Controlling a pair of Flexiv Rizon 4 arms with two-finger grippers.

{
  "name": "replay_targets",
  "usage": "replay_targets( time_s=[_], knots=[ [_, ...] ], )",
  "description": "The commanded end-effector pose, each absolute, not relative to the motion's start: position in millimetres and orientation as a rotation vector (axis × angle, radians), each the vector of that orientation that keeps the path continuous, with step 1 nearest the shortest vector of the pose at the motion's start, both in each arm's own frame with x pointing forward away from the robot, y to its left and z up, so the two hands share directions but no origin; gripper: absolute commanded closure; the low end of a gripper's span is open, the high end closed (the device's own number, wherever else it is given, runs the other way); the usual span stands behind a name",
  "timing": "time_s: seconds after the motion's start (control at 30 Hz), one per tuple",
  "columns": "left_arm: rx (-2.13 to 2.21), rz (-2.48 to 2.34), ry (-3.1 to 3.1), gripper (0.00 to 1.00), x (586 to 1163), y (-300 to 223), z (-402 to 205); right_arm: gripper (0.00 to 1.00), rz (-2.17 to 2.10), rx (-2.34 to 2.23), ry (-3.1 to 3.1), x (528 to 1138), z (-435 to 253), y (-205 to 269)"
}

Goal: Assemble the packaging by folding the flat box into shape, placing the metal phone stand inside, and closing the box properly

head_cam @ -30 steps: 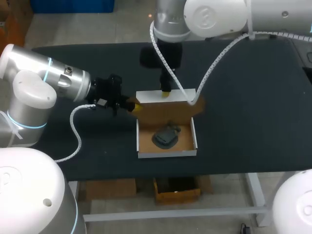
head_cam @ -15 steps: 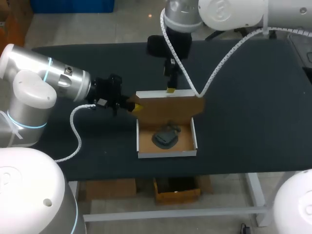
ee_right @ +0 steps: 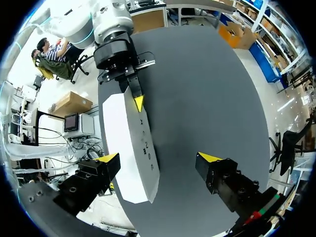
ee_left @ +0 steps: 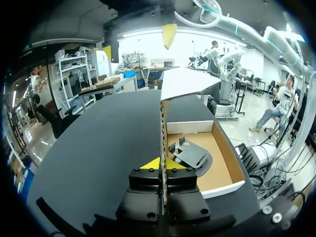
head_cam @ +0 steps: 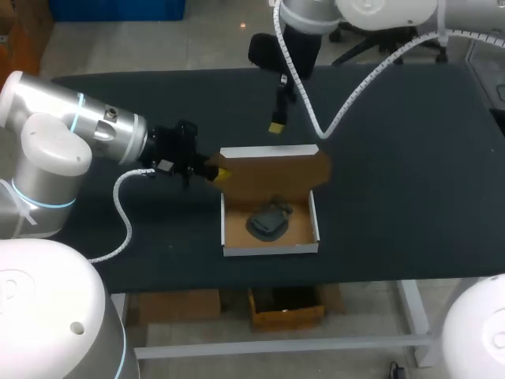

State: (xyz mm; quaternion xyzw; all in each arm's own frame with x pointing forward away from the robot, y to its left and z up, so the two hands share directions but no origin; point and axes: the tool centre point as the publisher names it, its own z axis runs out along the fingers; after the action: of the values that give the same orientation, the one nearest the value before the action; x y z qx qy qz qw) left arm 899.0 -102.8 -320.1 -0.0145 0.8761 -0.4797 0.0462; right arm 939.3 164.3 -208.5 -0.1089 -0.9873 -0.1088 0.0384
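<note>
Head view: the box (head_cam: 270, 229) sits open at mid-frame on the dark table (head_cam: 410, 158), white outside and brown inside. The stand (head_cam: 268, 221), dark grey, lies flat on the box floor, apart from all four walls. The lid (head_cam: 272, 170) rises from the back wall with its brown inner face toward the camera and a white strip along its top edge.

The left gripper (head_cam: 217, 171) comes in from the left of the frame and meets the box at its upper-left corner. The right gripper (head_cam: 276, 126) hangs in the upper middle of the frame, above the lid and apart from it. A broad stretch of tabletop lies between the box and the table's right edge. A narrower band separates the front wall from the lower edge.

Left wrist view: the left gripper (ee_left: 162, 164) is closed narrow on the box (ee_left: 222, 170), whose raised lid runs edge-on between the two yellow tips, touching both. The stand (ee_left: 190, 155) lies just beyond and beside the fingers, inside the box.

Right wrist view: the right gripper (ee_right: 159, 158) is spread wide and holds nothing. The white outer face of the lid (ee_right: 128, 143) lies under it, nearer one finger. The left gripper (ee_right: 138, 101) is at the lid's far end. A row of small dark marks runs along the lid, too small to read.
</note>
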Motion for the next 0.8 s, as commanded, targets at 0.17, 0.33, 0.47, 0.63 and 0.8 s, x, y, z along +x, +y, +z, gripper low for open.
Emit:
replay_targets(
  time_s=[0.17, 0.33, 0.47, 0.63, 0.8],
  knots=[
    [-0.043, -1.466, 2.673, 1.00, 898.9, -103.6, -321.5, 0.00, -0.321, -0.327, -3.021, 941.6, -205.7, 166.1],
    [-0.043, -1.466, 2.673, 1.00, 898.9, -103.6, -321.5, 0.00, -0.321, -0.327, -3.021, 941.6, -205.7, 166.1],
    [-0.043, -1.466, 2.673, 1.00, 898.9, -103.6, -321.5, 0.00, -0.321, -0.327, -3.021, 941.6, -205.7, 166.1],
    [-0.044, -1.459, 2.673, 1.00, 898.8, -103.8, -321.9, 0.00, -0.321, -0.327, -3.021, 941.6, -205.7, 166.1],
    [-0.010, -1.433, 2.645, 1.00, 896.5, -105.8, -323.4, 0.00, -0.321, -0.327, -3.021, 941.6, -205.7, 166.1]
  ],
)
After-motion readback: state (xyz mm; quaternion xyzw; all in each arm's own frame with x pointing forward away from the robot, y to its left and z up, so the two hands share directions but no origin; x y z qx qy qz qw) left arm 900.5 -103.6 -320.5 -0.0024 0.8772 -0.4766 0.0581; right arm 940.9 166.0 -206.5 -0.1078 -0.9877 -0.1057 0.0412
